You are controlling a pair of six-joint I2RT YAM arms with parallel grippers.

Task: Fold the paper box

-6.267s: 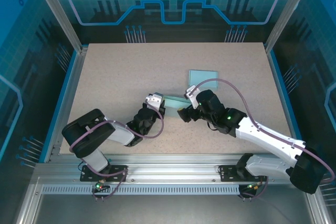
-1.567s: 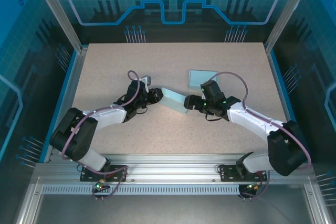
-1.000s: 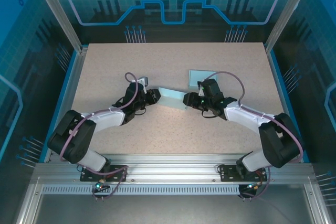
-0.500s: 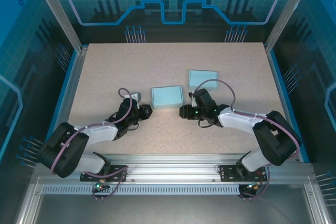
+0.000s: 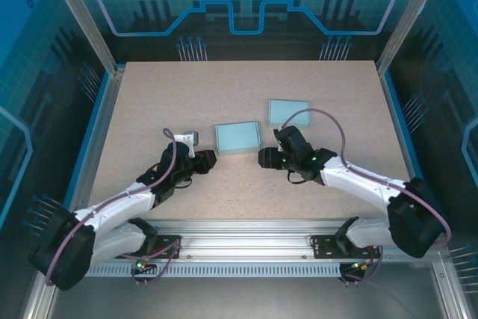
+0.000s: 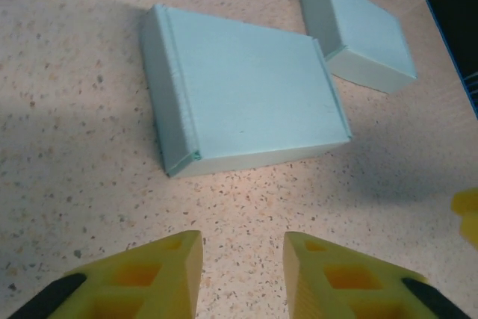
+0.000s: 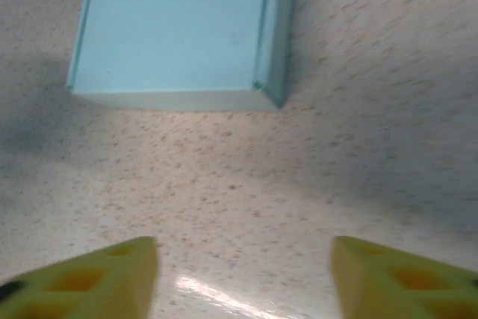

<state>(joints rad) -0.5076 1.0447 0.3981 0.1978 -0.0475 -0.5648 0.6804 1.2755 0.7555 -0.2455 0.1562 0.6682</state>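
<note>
Paper box [image 5: 237, 138] lies closed on the worktop [image 5: 149, 95], just ahead of the left pincer [image 5: 203, 160] and right pincer [image 5: 266, 158]. A second box [image 5: 289, 112] sits nearby, making two. Left wrist: pincer parted, empty. Right wrist: parted wide, empty. A stray arm sweep could shove the light box or pop its lid.

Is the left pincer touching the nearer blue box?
Apart. The left wrist view shows a strip of bare table between the left pincer and the nearer blue box.
</note>
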